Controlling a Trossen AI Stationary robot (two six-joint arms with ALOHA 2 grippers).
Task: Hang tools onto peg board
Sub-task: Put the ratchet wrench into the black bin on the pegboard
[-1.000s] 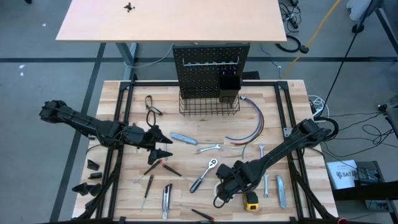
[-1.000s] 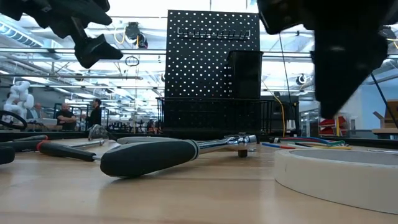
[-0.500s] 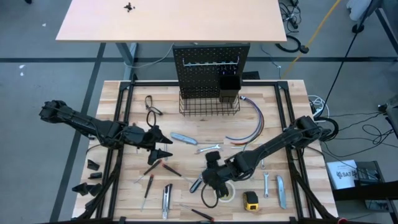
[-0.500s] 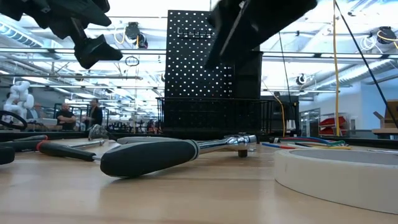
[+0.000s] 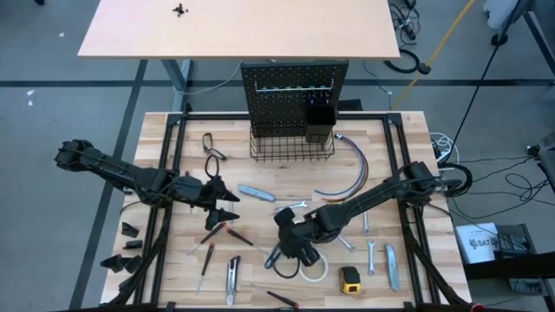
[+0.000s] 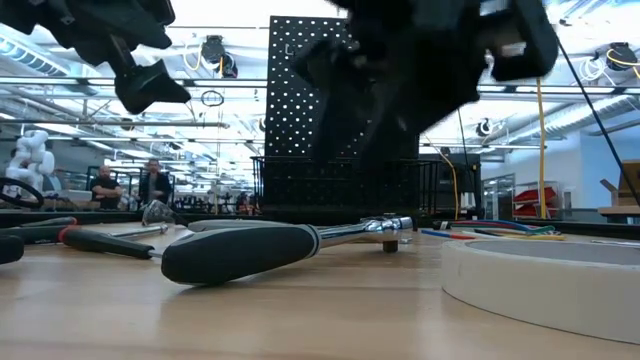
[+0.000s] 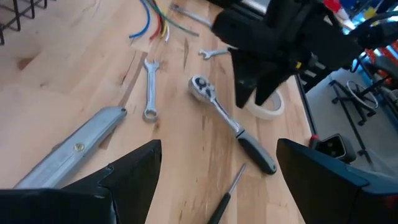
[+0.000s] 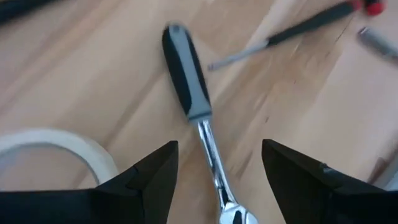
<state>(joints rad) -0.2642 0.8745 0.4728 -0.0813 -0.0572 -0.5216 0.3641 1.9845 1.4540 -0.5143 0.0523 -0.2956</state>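
1. Over the ratchet (image 5: 282, 245) you now have the right hand (image 5: 297, 245). A second ago it hung further right, beside the yellow tape measure (image 5: 350, 278); half a second ago it was above the white tape roll (image 5: 317, 269).
2. Your right wrist view shows the two fingers (image 8: 147, 180) spread apart with nothing between them. The ratchet (image 8: 198, 112) lies directly ahead of that gap, its black grip farther off and its chrome shaft running back toward the hand. The tape roll (image 8: 62, 149) lies just off to one side.
3. From table height, the right hand (image 6: 420, 70) is a dark blurred mass above the ratchet (image 6: 270, 243), not touching it; the ratchet lies flat on the tabletop (image 6: 200, 310), where it lay a second ago.
4. Your left hand (image 5: 224, 202) has not shifted through these frames. It hangs above the tabletop (image 5: 260, 173) with its fingers (image 7: 134, 174) wide apart and empty, near a grey utility knife (image 5: 256, 192) and the red-and-black screwdrivers (image 5: 227, 230).
5. Beyond both hands, the peg board (image 5: 293, 95) stands upright at the far edge, with its wire basket (image 5: 291, 147) and small bin (image 5: 318, 122) in front. The wrenches (image 5: 290, 206) and the bundle of coloured wires (image 5: 351, 169) lie unmoved.
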